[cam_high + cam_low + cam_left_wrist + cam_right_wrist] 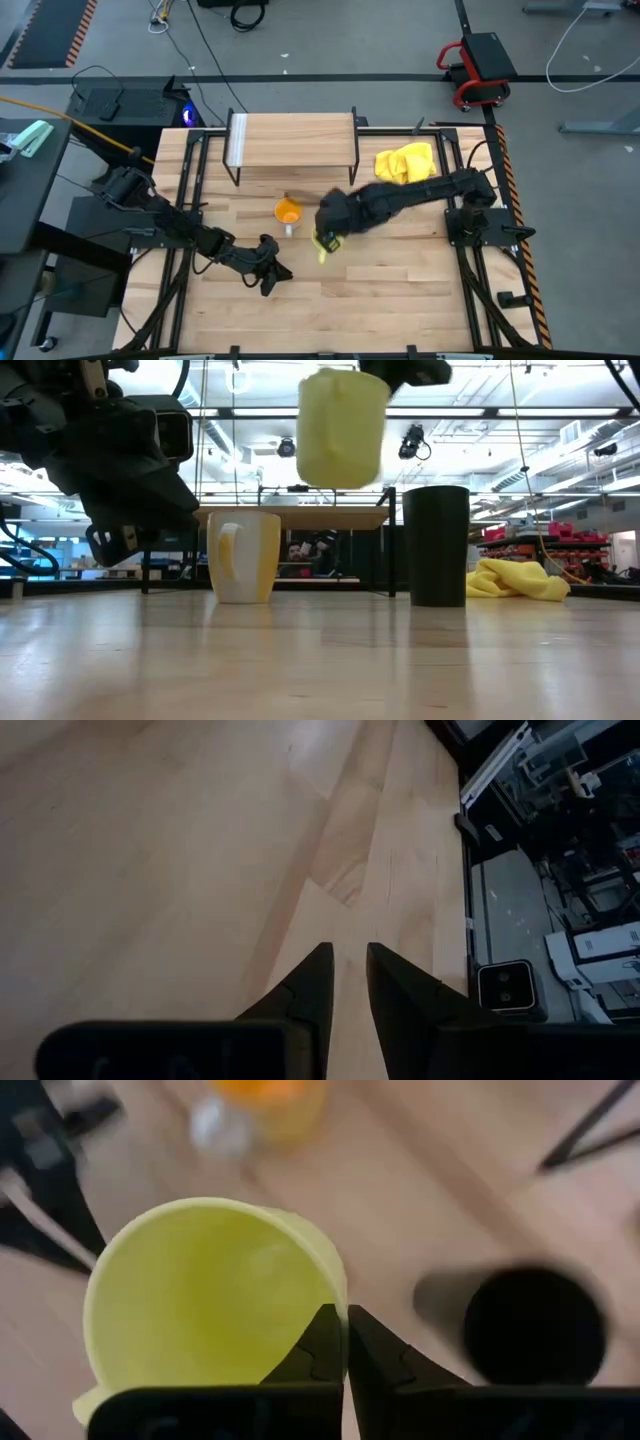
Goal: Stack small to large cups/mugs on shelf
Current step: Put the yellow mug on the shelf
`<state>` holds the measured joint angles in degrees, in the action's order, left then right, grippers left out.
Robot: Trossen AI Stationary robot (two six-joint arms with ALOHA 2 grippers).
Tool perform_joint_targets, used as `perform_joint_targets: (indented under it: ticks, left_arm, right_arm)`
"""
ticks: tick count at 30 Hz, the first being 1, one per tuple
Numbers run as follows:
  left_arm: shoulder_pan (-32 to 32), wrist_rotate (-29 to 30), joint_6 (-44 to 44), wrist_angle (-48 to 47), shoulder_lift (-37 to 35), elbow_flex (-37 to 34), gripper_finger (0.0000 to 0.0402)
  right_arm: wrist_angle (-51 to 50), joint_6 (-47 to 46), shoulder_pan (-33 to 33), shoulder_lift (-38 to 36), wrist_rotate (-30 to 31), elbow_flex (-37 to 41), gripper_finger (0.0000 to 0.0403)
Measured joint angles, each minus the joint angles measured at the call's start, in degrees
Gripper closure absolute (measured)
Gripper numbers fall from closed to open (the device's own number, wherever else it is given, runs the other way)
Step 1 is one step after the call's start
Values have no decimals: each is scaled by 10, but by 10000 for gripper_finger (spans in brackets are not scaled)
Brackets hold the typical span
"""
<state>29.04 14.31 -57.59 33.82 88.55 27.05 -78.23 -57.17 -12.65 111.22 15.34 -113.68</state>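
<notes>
My right gripper (pixel 346 1325) is shut on the yellow-green mug (pixel 340 430) and holds it in the air over the middle of the table (pixel 325 243). The orange-inside mug (pixel 288 211) stands on its base just beyond it, with its pale handle toward the near side (pixel 243 555). The taller black cup (pixel 437 545) stands upright on the table beside it (pixel 535 1325); my right arm hides it in the high view. The shelf (pixel 293 138) stands at the far edge on thin black legs. My left gripper (pixel 346 960) hovers low over bare table at the near left (pixel 268 272), open by a narrow gap. My right gripper holds the yellow-green mug by its rim (pixel 335 1292), on the side away from the handle (pixel 85 1405). One finger is inside the mug and one outside. The fingers come from above, pointing down. The mug is lifted clear of the table and hangs roughly upright below them.
A crumpled yellow cloth (pixel 405 163) lies on the table to the right of the shelf (pixel 515 582). Black frame rails run along the table's left and right edges. Bare wood lies across the near half of the table (pixel 400 290).
</notes>
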Motion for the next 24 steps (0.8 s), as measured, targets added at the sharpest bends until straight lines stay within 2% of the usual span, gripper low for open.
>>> perform_joint_targets:
  ticks: [8,18,24]
  left_arm:
    - [0,0,-3,0,0,0,332]
    - [0,0,-3,0,0,0,339]
    - [0,1,-7,-1,0,0,338]
  right_arm:
    - [-58,121,95,0,16,-84,398]
    - [-59,259,241,0,28,-163,398]
    - [-55,339,325,0,32,-182,398]
